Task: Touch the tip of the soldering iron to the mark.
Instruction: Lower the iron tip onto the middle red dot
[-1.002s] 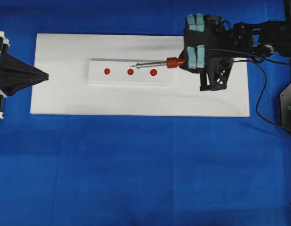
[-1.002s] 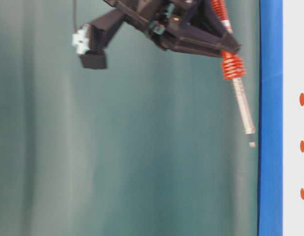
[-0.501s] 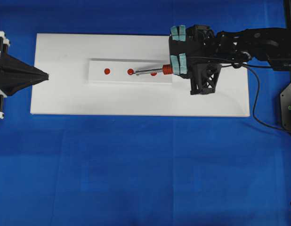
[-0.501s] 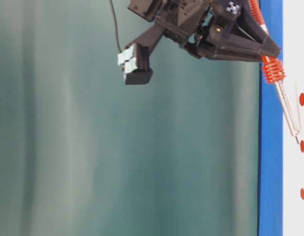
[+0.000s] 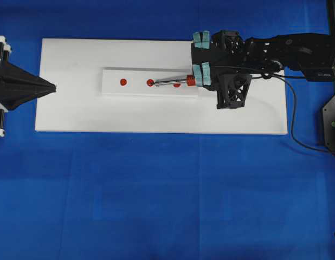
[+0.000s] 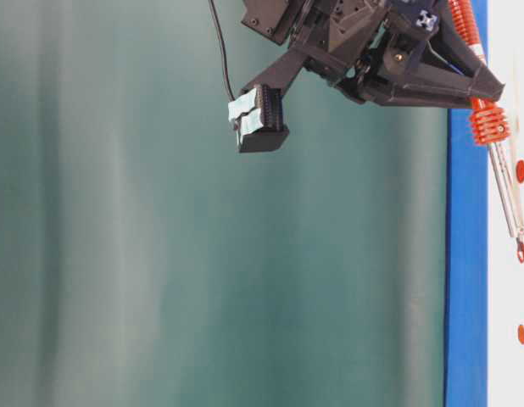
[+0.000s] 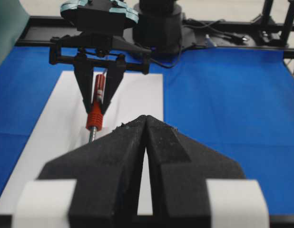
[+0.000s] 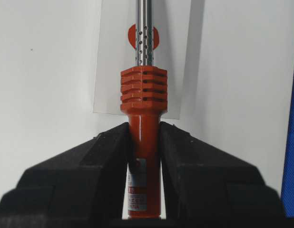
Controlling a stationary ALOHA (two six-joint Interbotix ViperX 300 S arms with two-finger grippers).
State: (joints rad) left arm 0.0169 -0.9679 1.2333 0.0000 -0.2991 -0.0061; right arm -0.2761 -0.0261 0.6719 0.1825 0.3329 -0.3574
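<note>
The soldering iron (image 5: 175, 83) lies along the white block (image 5: 135, 75), pointing left. Its tip sits at the right edge of the mark (image 5: 150, 82), the middle red dot. In the table-level view the tip of the iron (image 6: 504, 182) meets the mark (image 6: 521, 252). My right gripper (image 5: 198, 80) is shut on the red-orange handle; the right wrist view shows the jaws clamping the iron (image 8: 143, 95), and the mark is out of that view. My left gripper (image 5: 52, 86) is shut and empty at the board's left edge, also seen in the left wrist view (image 7: 145, 119).
The block lies on a white board (image 5: 75, 114) over blue cloth. The outer red dots are one at the left (image 5: 123, 82) and one (image 5: 176, 85) partly under the shaft. The black cord (image 5: 295, 122) loops off to the right.
My right gripper moved left and down with the soldering iron. The tip went from above the block, short of the middle dot, down onto that dot's edge. The left arm has not moved.
</note>
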